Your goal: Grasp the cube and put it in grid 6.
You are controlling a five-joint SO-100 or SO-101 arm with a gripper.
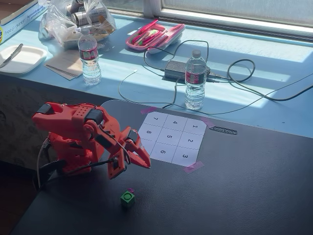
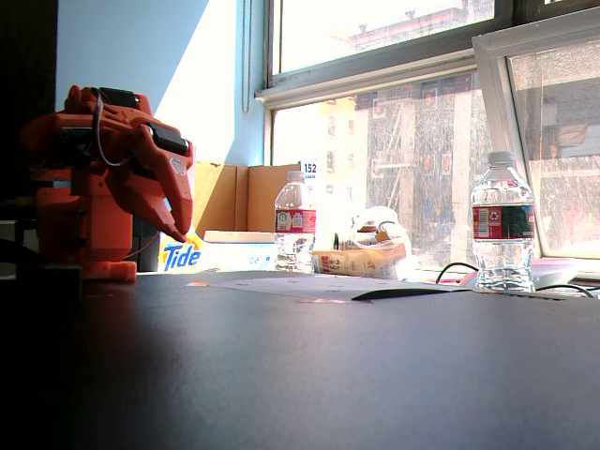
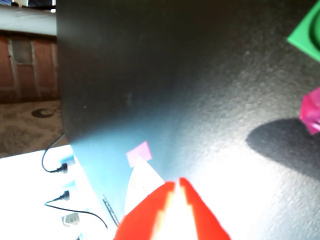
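Note:
The green cube (image 1: pixel 127 198) sits on the dark table near its front edge, with a small pink bit (image 1: pixel 130 190) at its far side. The white numbered grid sheet (image 1: pixel 171 138) lies farther back; its cell 6 (image 1: pixel 163 152) is in the near row. My red gripper (image 1: pixel 146 165) hangs above the table between cube and sheet, apart from both, jaws together and empty. In the wrist view the fingertips (image 3: pixel 170 186) nearly touch, and the cube's corner (image 3: pixel 307 30) and the pink bit (image 3: pixel 312 110) show at the right edge.
Two water bottles (image 1: pixel 195 81) (image 1: pixel 89 56), a power adapter with cables (image 1: pixel 178 69), a pink case (image 1: pixel 155 35) and bags stand on the blue sill behind the table. Pink tape (image 1: pixel 193 167) holds the sheet's corners. The arm's base (image 1: pixel 68 142) is at the left.

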